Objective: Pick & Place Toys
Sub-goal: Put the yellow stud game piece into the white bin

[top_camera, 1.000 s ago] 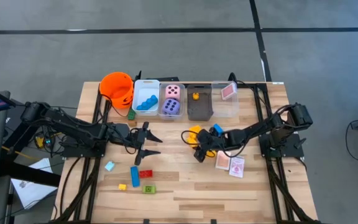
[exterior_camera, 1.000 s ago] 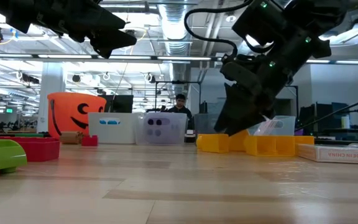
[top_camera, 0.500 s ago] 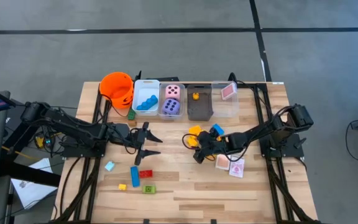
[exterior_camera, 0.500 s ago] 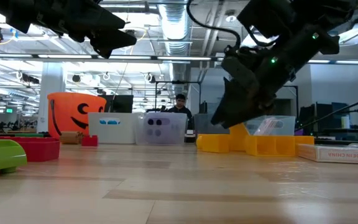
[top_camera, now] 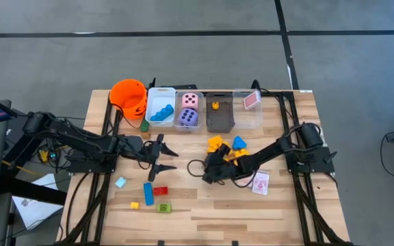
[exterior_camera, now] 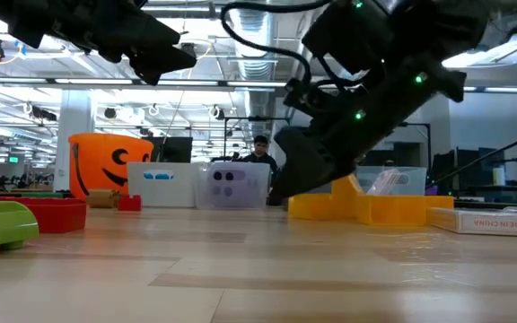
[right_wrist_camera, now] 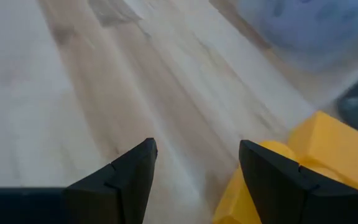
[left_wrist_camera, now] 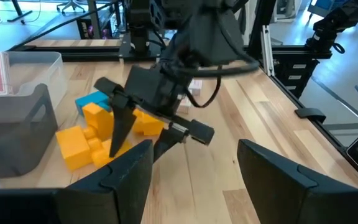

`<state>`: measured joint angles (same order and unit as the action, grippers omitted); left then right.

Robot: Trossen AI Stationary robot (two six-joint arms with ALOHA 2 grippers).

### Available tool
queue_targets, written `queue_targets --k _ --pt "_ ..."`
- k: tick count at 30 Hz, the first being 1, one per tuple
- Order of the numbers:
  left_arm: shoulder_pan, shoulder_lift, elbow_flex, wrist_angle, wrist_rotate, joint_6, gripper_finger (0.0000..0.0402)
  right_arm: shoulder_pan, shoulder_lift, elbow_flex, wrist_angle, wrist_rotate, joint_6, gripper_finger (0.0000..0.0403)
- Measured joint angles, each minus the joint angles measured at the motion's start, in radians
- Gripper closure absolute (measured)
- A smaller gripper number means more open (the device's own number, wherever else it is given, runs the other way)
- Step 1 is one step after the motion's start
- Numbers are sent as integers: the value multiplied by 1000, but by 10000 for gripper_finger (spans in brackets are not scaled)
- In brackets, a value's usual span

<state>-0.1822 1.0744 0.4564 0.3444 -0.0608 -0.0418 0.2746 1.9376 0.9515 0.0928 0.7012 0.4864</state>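
We see the right gripper (top_camera: 207, 171) low at table centre, fingers apart and empty, just left of the yellow blocks (top_camera: 216, 145), likely lining up a pick. Left gripper (top_camera: 166, 156) hovers open, waiting.

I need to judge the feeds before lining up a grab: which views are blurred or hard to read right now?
Right wrist view: smeared, the yellow block soft-edged. Low view: the right arm is a dark backlit silhouette under bright ceiling lights. High view: sharp and evenly lit. Left wrist view: clear on the yellow blocks.
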Motion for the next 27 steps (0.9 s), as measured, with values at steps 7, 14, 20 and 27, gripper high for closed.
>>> queue_targets --k 7,14,20,27 --pt "0 0 0 -13 1 0 175 38 -7 56 -90 166 45 175" --pt "0 0 0 -14 1 0 175 38 -8 68 -303 237 334 175" --pt "0 0 0 -14 2 0 175 -2 -3 67 -373 175 487 175" --pt "0 0 0 -14 2 0 175 -9 2 57 -332 46 457 175"
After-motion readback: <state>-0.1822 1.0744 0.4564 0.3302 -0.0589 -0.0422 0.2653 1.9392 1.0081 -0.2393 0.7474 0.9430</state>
